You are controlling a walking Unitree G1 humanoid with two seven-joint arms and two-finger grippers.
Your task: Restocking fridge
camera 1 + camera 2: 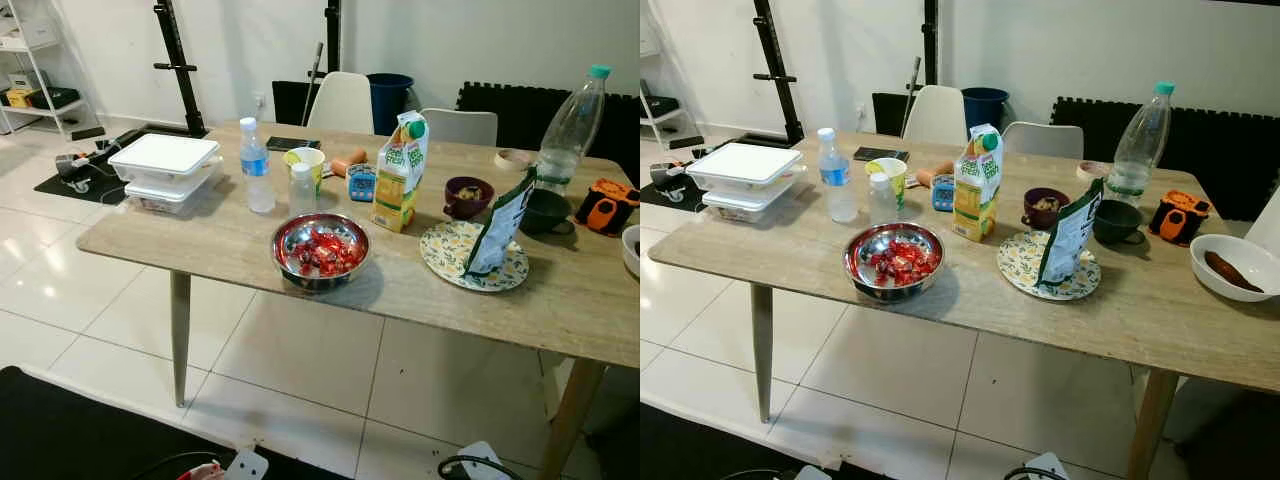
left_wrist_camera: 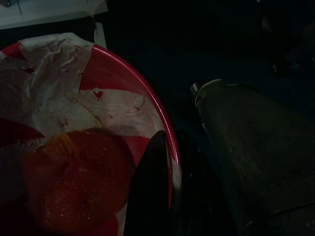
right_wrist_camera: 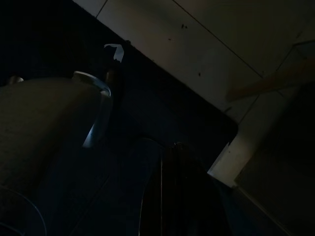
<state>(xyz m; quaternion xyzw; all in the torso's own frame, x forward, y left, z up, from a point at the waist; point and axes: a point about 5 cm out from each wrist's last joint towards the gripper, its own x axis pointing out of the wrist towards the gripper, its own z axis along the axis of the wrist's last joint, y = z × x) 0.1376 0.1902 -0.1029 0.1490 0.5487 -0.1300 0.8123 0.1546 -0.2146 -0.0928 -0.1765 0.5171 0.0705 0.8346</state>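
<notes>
Juice carton (image 1: 401, 171) far from pincers

A white chair (image 1: 343, 102) and a blue bin (image 1: 389, 98) stand behind the surface (image 1: 230, 245); a black mat (image 1: 60, 430) lies on the tiled floor (image 1: 300, 370).

Home dining room: food-laden table (image 1: 230, 245), chairs (image 1: 343, 102).

Groceries crowd the frame's centre: a steel bowl of red-wrapped sweets (image 1: 320, 251) stands nearest the front edge, an upright orange juice carton (image 1: 400, 172) just behind it, a small water bottle (image 1: 256, 166) to the left, stacked white lidded containers (image 1: 166, 171) at far left.
</notes>
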